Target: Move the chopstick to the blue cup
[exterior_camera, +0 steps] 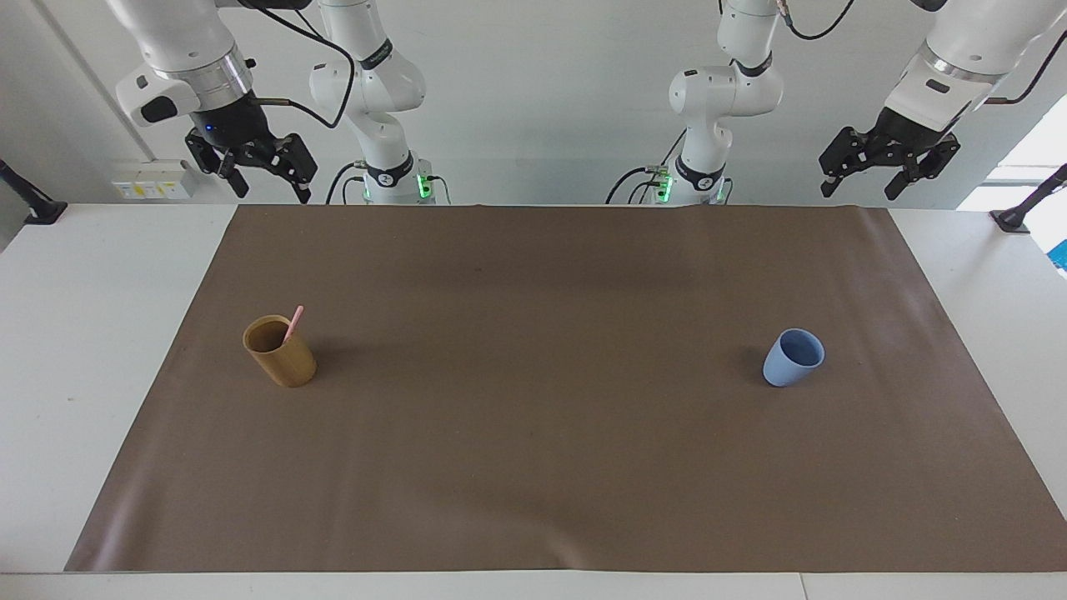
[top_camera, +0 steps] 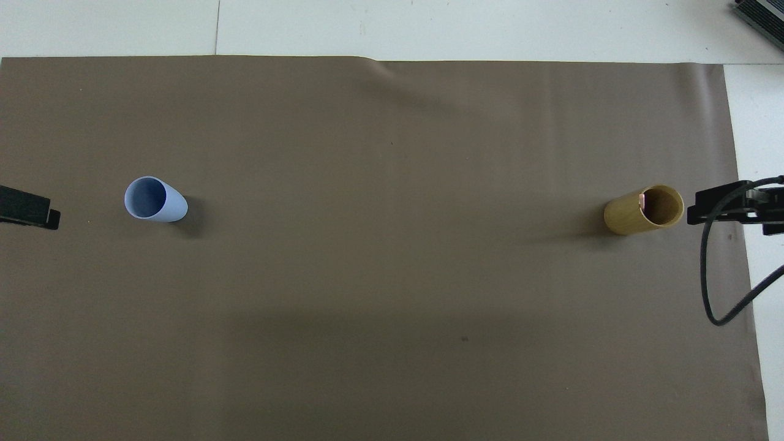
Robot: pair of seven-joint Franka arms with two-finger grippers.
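A white worktop [exterior_camera: 83, 350] carries a plain, flat brown mat [exterior_camera: 550, 433] with no pattern. On the mat stands a tan cup [exterior_camera: 281, 352] with a faint wood-like grain and a darker brown inside. A pale pink stick [exterior_camera: 293, 324] shows at its rim. A light blue cup [exterior_camera: 792, 357] is smooth and unpatterned. Both arms are white with silver rings; the left pincer [exterior_camera: 861, 188] and right pincer [exterior_camera: 273, 193] are black.
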